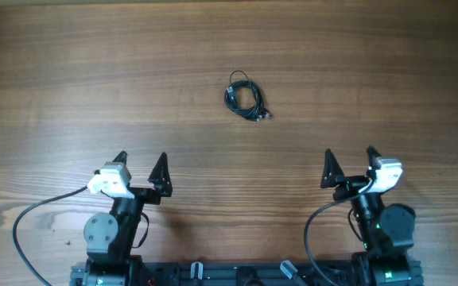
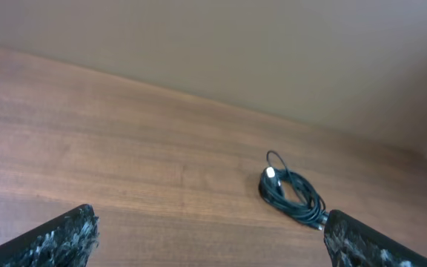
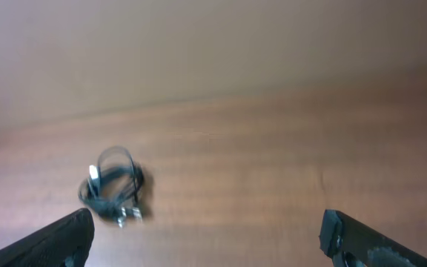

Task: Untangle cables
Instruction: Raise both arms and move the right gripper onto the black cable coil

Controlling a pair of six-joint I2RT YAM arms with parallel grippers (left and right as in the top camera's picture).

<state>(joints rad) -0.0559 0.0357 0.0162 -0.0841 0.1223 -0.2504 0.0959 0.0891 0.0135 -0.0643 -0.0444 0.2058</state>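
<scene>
The cables (image 1: pixel 245 96) lie as one small coiled bundle of thin black wire with silvery plug ends, on the wooden table past the middle. The left wrist view has the cables (image 2: pixel 293 196) to the right, close to the right fingertip. In the right wrist view the cables (image 3: pixel 111 185) look blurred, at the left. My left gripper (image 1: pixel 141 164) stands open near the front left, with nothing between its fingers. My right gripper (image 1: pixel 350 161) is open too, at the front right, and holds nothing. Both are well short of the bundle.
Thin black cables (image 1: pixel 24 230) loop from the white camera on each gripper toward the table's front edge. The wooden table (image 1: pixel 70 71) stretches bare around the bundle.
</scene>
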